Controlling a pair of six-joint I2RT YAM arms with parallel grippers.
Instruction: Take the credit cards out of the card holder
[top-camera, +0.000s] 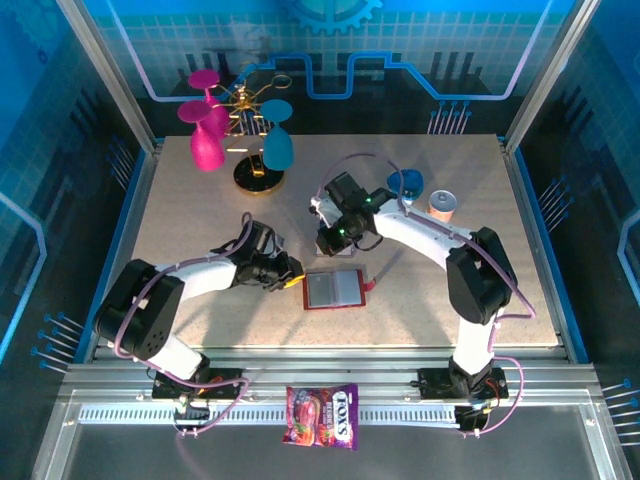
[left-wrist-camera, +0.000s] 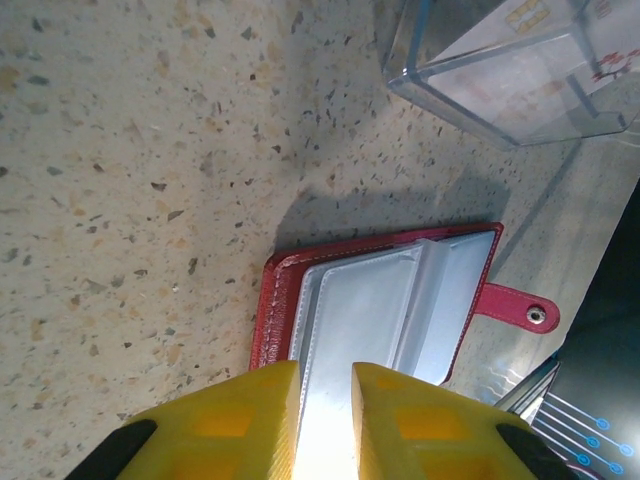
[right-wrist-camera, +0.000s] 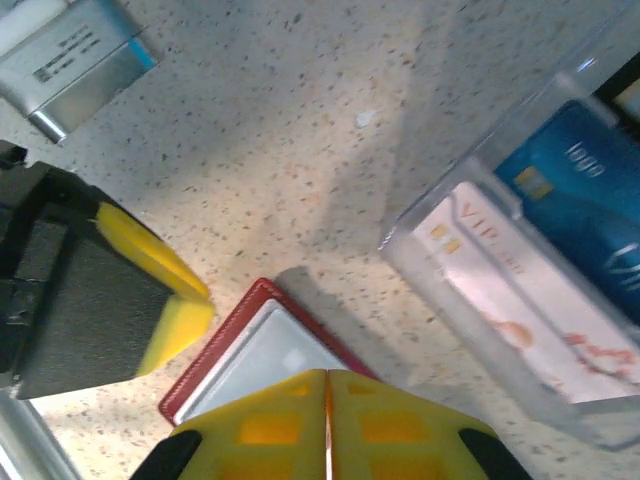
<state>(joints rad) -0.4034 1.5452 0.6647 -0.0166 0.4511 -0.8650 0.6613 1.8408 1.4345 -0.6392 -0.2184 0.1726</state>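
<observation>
**Q:** Position?
**A:** The card holder (top-camera: 331, 289) lies open on the counter (top-camera: 200, 190), toward 6 o'clock. The left gripper (left-wrist-camera: 325, 375) has its jaws part open at the holder's 9 o'clock edge. The right gripper (right-wrist-camera: 326, 385) sits at its 12 o'clock with jaws together.
**Q:** Handling?
**A:** Judged: the credit cards (right-wrist-camera: 510, 270) are light, stiff and slick, and the holder is floppy. Pinch an exposed card edge and slide it out flat.
</observation>
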